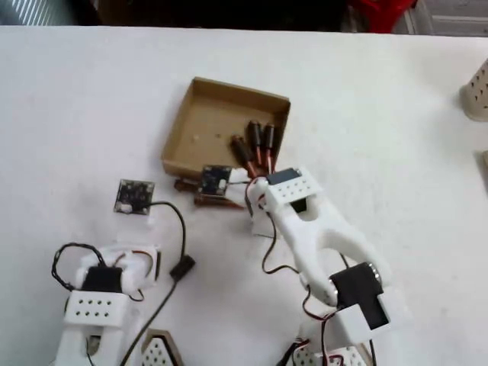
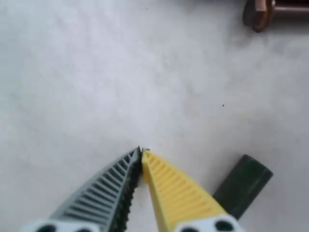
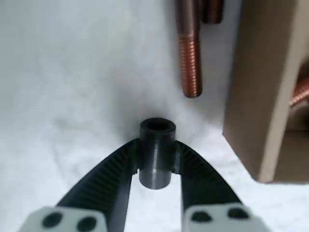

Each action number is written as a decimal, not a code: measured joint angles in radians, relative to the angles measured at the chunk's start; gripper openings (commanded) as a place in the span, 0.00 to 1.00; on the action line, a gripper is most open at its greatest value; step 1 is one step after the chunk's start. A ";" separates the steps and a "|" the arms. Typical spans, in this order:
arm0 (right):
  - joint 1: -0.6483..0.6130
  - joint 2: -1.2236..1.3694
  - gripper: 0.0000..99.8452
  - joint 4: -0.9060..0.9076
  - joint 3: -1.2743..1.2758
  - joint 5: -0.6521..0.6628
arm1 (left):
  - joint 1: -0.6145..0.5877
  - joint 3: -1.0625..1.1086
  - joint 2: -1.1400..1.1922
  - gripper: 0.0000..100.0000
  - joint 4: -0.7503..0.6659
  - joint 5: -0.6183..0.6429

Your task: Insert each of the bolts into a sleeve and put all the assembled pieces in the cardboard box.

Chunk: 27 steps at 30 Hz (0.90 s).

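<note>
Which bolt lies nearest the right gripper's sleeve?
The bolt on the table with its threaded end toward the sleeve; its neighbour lies farther off, the rest are inside the cardboard box.

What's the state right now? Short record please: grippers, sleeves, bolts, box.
left gripper: shut, empty, low over the table
right gripper: shut on a dark sleeve, close to the box's outer wall
loose sleeve: on the table beside the left gripper
loose bolts: two on the table outside the box, the nearer one's thread bare
cardboard box: three copper-and-dark pieces lying inside
status: not finished; bolts left outside the box
</note>
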 measured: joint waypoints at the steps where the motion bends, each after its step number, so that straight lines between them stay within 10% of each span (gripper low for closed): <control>1: 0.000 0.000 0.02 0.000 0.000 0.000 | 0.000 0.000 0.000 0.02 0.000 0.000; 18: 0.029 -0.192 0.02 0.091 0.075 -0.509 | 0.000 0.000 0.000 0.02 -0.032 0.005; 27: 0.066 -0.192 0.02 -0.051 0.187 -0.569 | 0.041 -0.104 0.000 0.02 -0.031 0.238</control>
